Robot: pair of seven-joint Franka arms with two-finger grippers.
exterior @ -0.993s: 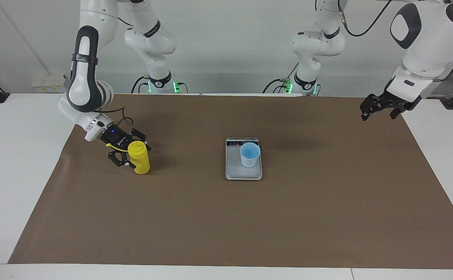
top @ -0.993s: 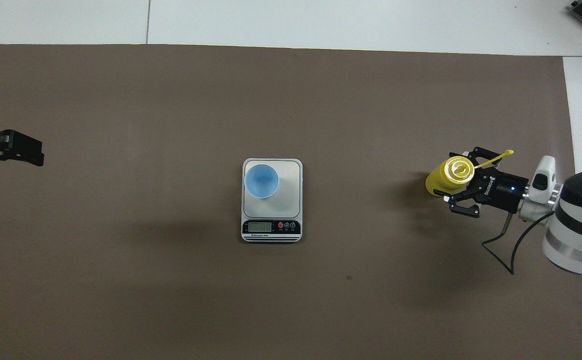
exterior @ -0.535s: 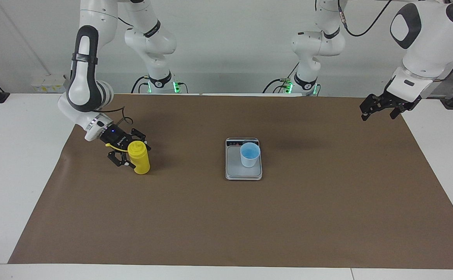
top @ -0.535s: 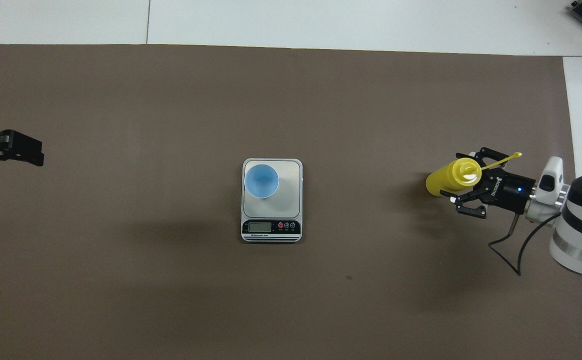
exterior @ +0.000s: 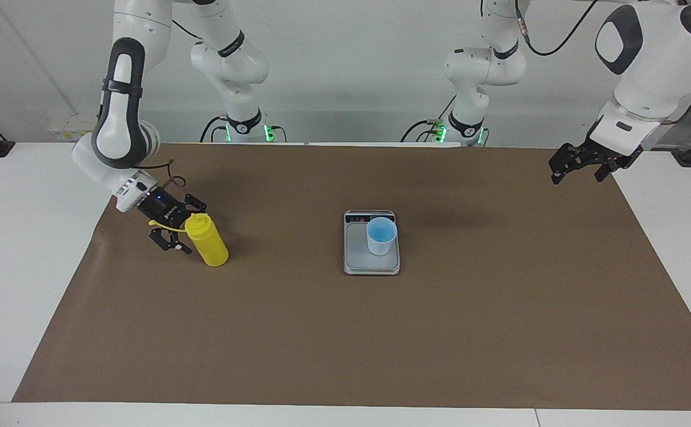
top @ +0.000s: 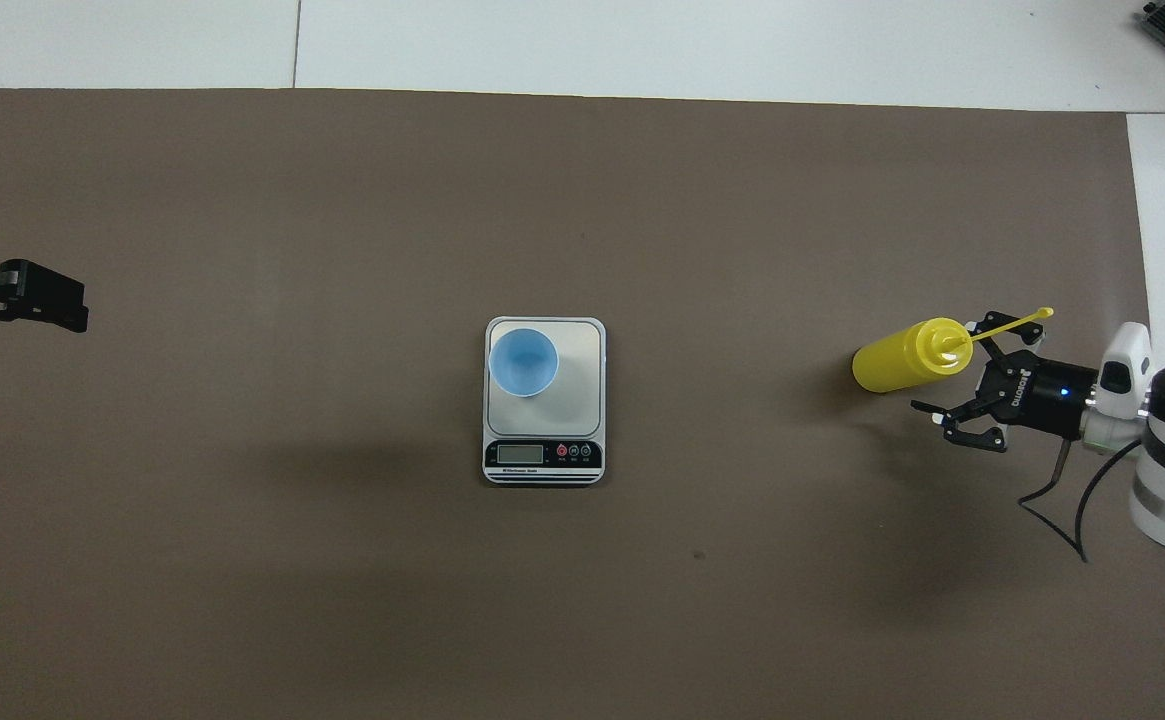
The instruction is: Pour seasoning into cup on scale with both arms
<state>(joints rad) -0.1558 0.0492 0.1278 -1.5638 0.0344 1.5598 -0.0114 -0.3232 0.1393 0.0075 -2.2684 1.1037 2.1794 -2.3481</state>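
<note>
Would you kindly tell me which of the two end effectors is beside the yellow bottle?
The right end effector, open beside the seasoning bottle; the left end effector waits at the mat's edge.

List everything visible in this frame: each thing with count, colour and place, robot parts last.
Squeeze bottle: one, bright yellow, tilted on the mat toward the right arm's end, cap strap sticking out.
Cup: one, light blue, upright on the scale.
Scale: one, silver-grey with a dark display strip, mid-mat.
Mat: one, brown, covering most of the table.
Table: one, white.
Right gripper: one, black, open, at the bottle's top, grasping nothing.
Left gripper: one, black, open, waiting over the mat's edge at the left arm's end.
</note>
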